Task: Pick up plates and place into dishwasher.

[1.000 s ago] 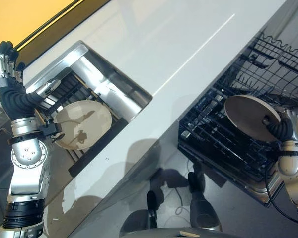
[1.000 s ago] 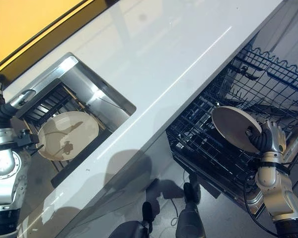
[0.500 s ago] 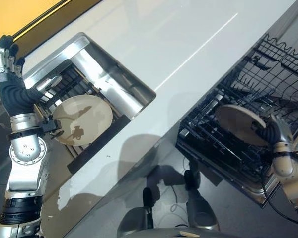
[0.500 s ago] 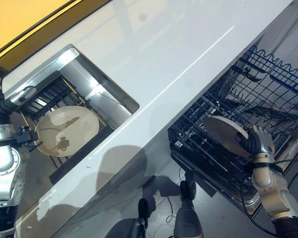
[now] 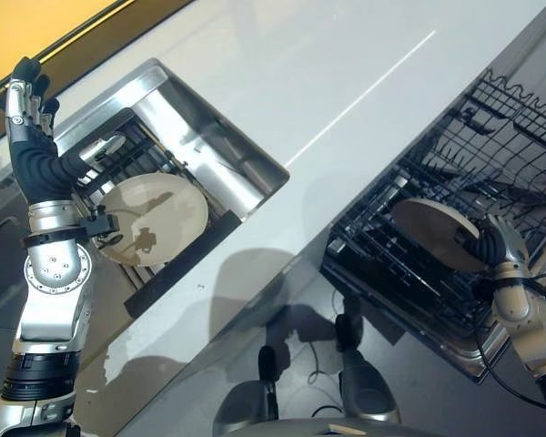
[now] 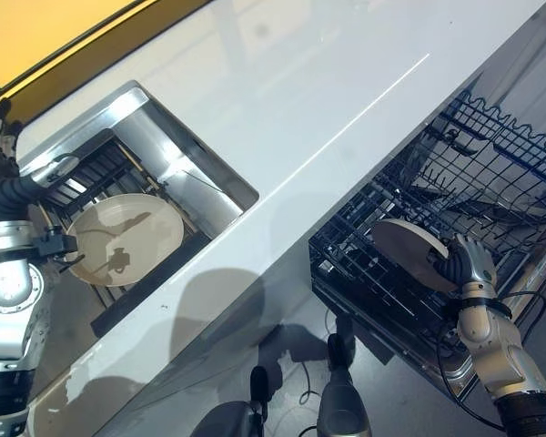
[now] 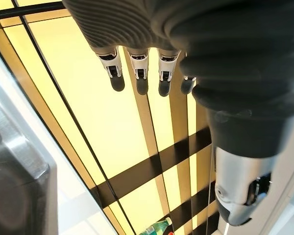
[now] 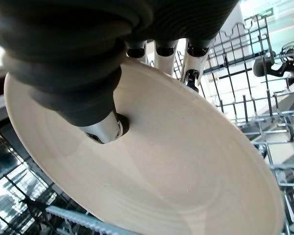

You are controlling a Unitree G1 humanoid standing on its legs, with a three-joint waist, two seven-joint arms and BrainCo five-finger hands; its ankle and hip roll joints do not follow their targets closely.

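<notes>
Right wrist view: right hand (image 8: pixel 103 73) clamped on the rim of a round beige ceramic plate (image 8: pixel 176 166), thumb pressed on the near face, fingers (image 8: pixel 162 54) curled behind the far edge, wire tines of the dark dishwasher rack (image 8: pixel 264 132) showing past the plate. Seen from the head cameras, same beige plate (image 5: pixel 434 225) tilted and lowered among the tines of the pulled-out black wire dishwasher rack (image 5: pixel 409 273), held at its lower right edge by the right hand (image 5: pixel 499 248); whether the plate is touching the rack wires, cannot tell. Long glossy white table (image 5: pixel 300 118) running just beside the rack. Second round beige plate (image 5: pixel 155 218) lying on a dark slatted grid inside the stainless steel sink (image 5: pixel 209 155) set in the table, well apart from the rack. Left hand (image 5: pixel 27 109) raised beyond the far corner of the sink, fingers (image 7: pixel 137 73) straight and spread, holding nothing, against a yellow wall with dark bars (image 7: pixel 88 122).
</notes>
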